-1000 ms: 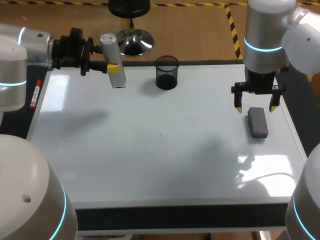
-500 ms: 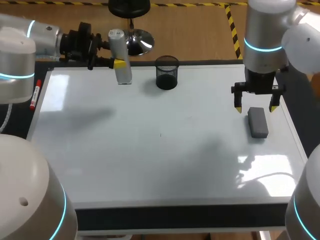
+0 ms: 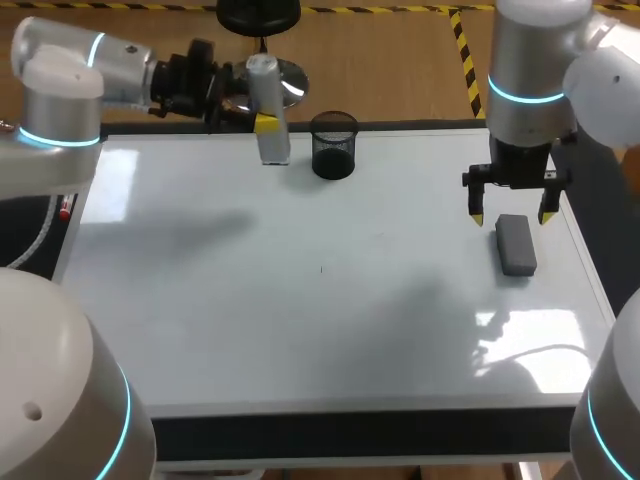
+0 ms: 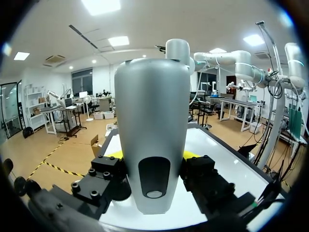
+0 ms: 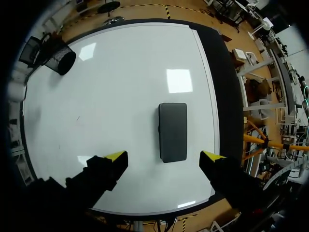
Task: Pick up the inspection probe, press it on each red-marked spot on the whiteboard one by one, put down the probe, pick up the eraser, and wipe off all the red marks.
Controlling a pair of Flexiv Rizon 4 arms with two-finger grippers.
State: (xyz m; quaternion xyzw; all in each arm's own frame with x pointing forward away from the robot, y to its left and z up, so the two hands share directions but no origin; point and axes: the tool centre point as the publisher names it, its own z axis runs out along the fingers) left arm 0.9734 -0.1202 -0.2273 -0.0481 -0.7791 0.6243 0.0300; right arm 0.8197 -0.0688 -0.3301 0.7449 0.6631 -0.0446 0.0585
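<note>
Left fingers [image 3: 265,123] clamp the probe [image 3: 274,148]; keep it upright, set it down gently; right fingers [image 3: 477,217] apart over eraser [image 3: 516,245]

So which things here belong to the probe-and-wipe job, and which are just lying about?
Job: inspection probe held in the left gripper; whiteboard; eraser below the open right gripper.
Lying about: black mesh cup; red marker beside the whiteboard's left edge.

The probe [image 3: 263,85] is silver-grey, the eraser [image 3: 516,244] dark grey, and the whiteboard [image 3: 300,320] glossy white with a black frame. The cup [image 3: 334,146] is see-through black mesh.
</note>
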